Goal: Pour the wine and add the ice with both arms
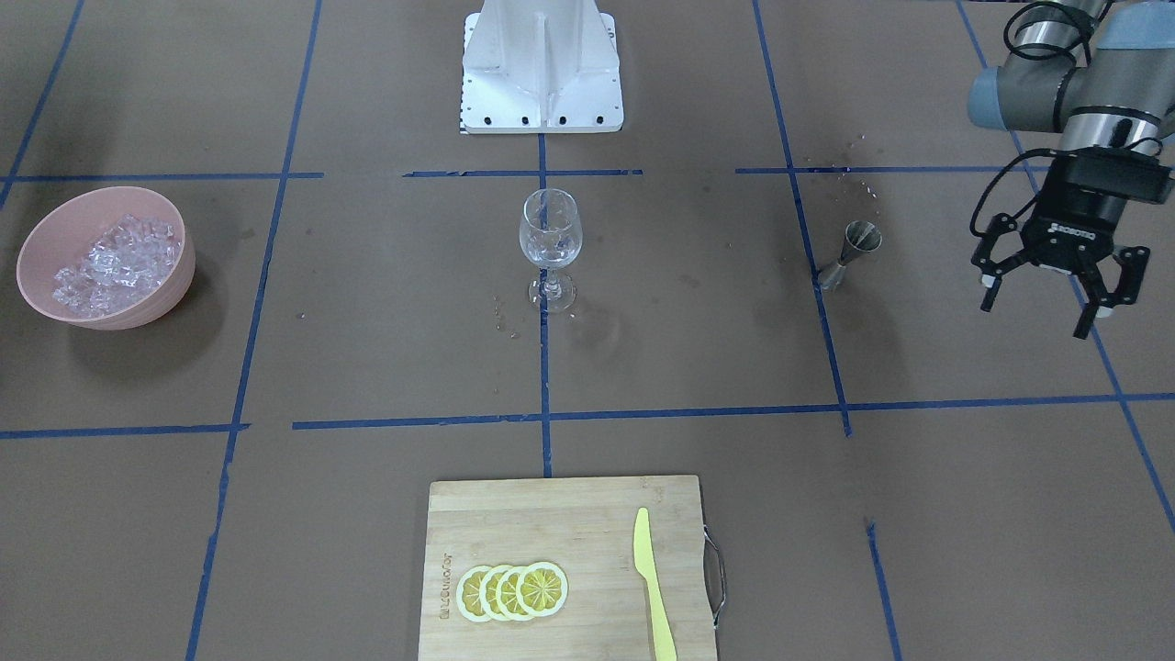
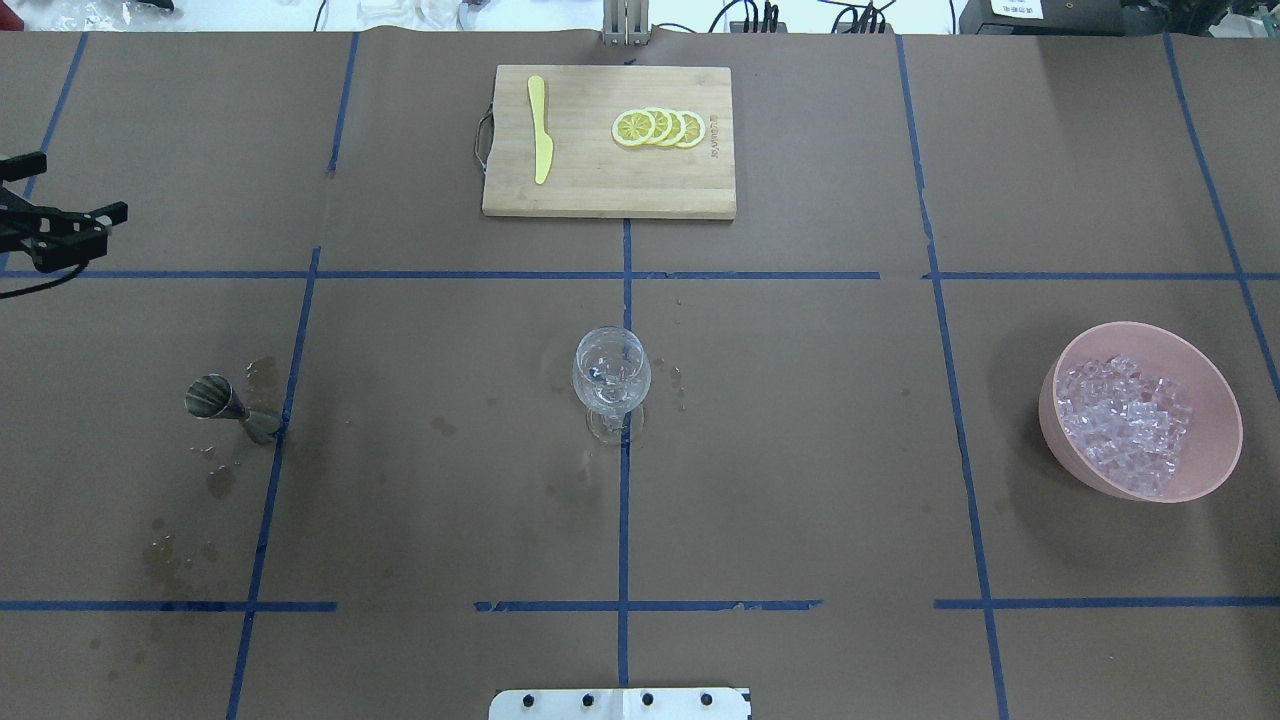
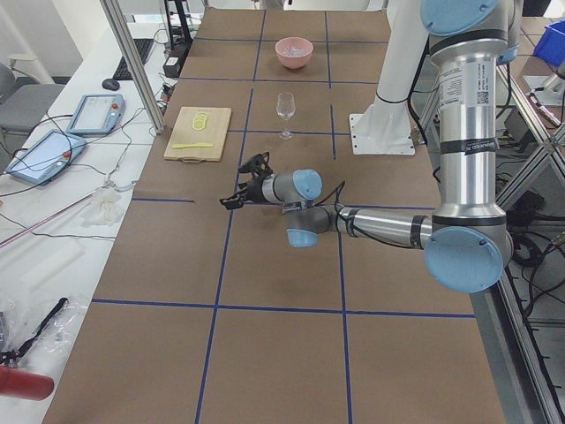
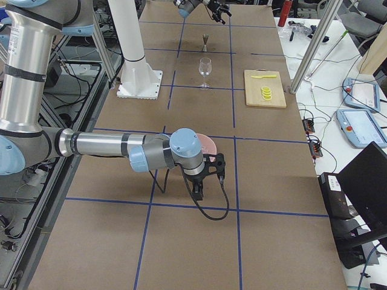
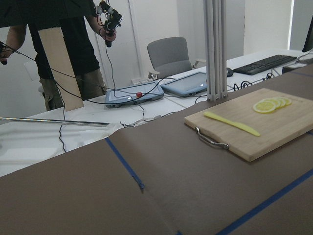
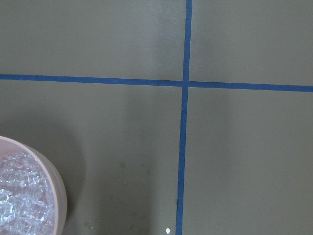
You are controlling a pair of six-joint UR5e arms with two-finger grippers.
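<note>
A clear wine glass (image 1: 549, 240) stands upright at the table's middle, also in the overhead view (image 2: 611, 380). A small steel jigger (image 1: 852, 252) stands to its side. My left gripper (image 1: 1035, 314) is open and empty, hovering apart from the jigger near the table's edge; it also shows in the overhead view (image 2: 60, 235). A pink bowl (image 1: 174, 275) holds the ice (image 1: 115, 264), also visible in the overhead view (image 2: 1128, 425). My right gripper (image 4: 204, 180) shows only in the exterior right view, just beside the bowl (image 4: 209, 145); it is open.
A wooden cutting board (image 1: 551, 514) carries several lemon slices (image 1: 512, 590) and a yellow knife (image 1: 652, 583). Wet spots (image 2: 215, 480) lie around the jigger. The white robot base (image 1: 542, 73) stands behind the glass. Operators' desks with tablets (image 5: 132, 93) lie beyond the table.
</note>
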